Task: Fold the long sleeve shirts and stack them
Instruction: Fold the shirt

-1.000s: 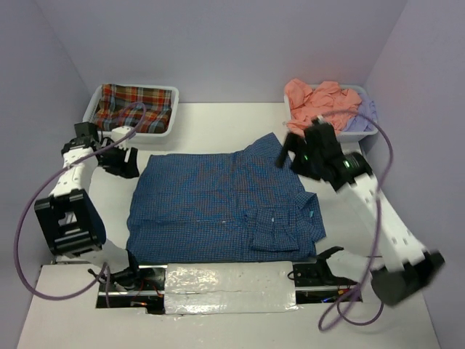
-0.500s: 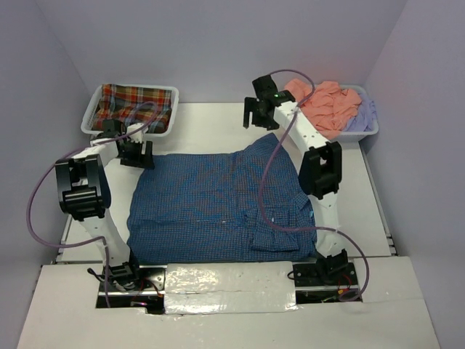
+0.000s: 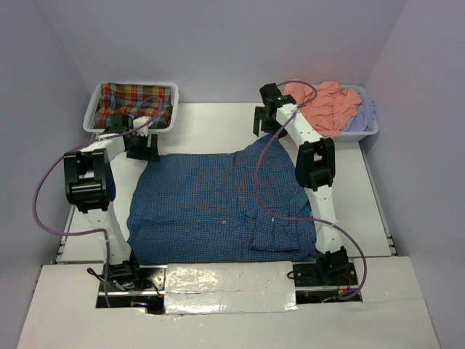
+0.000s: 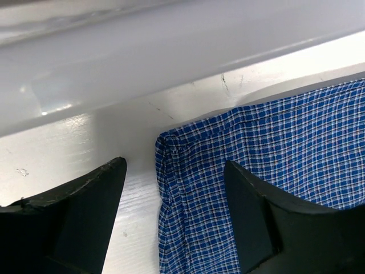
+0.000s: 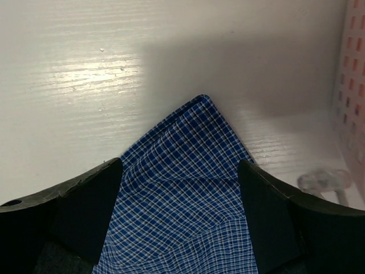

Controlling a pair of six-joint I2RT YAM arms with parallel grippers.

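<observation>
1. I see the blue checked shirt (image 3: 211, 203) spread flat in the middle of the table (image 3: 211, 120), between the two arms. A sleeve with its cuff lies folded over the shirt's near right part
2. The left gripper (image 4: 174, 164) sits at the shirt's far left corner, close to the left tray (image 3: 93, 110). Its jaws stand wide and hold nothing
3. In the left wrist view that corner lies in the gap between the fingers, nearer the finger on the view's left, which is over bare table. The other finger is over the cloth. I can't tell whether either finger touches anything
4. The right gripper (image 5: 179, 164) sits at the shirt's far right corner, near the right tray (image 3: 372, 132). Its jaws are also wide, with nothing clamped
5. In the right wrist view the corner shows as a point centred between the fingers, with its tip aimed away from the camera and the cloth flat on the table. The perforated tray wall is at the view's right edge
6. The red-green plaid shirt (image 3: 134, 102) lies inside the left tray, at the far left of the table
7. The salmon orange shirt (image 3: 327, 102) is heaped in the right tray and spills over the rim. The pale lavender shirt (image 3: 365, 113) lies beside it at the tray's right end
8. Neither tray touches the blue checked shirt
</observation>
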